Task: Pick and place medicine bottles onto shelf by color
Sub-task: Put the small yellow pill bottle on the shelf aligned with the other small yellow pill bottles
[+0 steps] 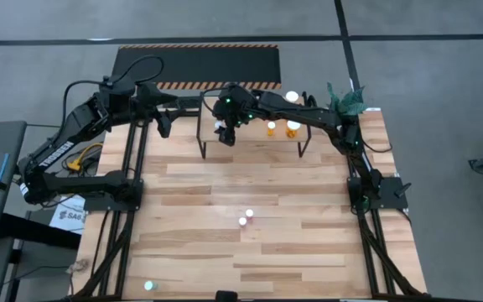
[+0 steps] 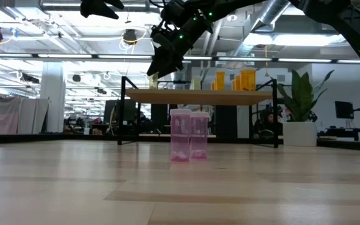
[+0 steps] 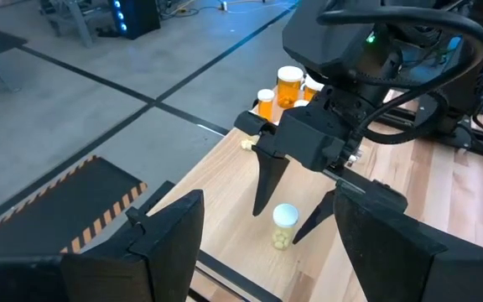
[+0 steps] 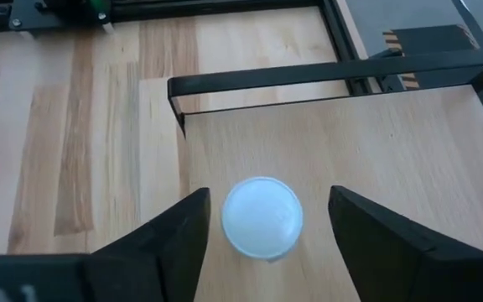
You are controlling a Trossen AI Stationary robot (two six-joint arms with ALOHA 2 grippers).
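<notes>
A small medicine bottle [image 4: 262, 216] with a white cap and pale yellowish contents [image 3: 283, 237] stands upright on the left part of the shelf [image 4: 392, 151]. My right gripper [image 4: 268, 197] is open above it and points slantwise down. One finger stands on each side of the cap with a gap to it. Orange bottles [image 3: 289, 84] stand farther right on the shelf top [image 1: 258, 147]. Two pink bottles [image 2: 189, 144] stand side by side on the tabletop. My left gripper [image 3: 262, 260] waits open off the shelf's left end [image 1: 164, 124].
A white pot with a green plant [image 1: 346, 101] stands at the table's far right corner. A black mat with striped edges [image 1: 199, 63] lies behind the table. One more small bottle [image 1: 148, 286] stands near the table's front left edge.
</notes>
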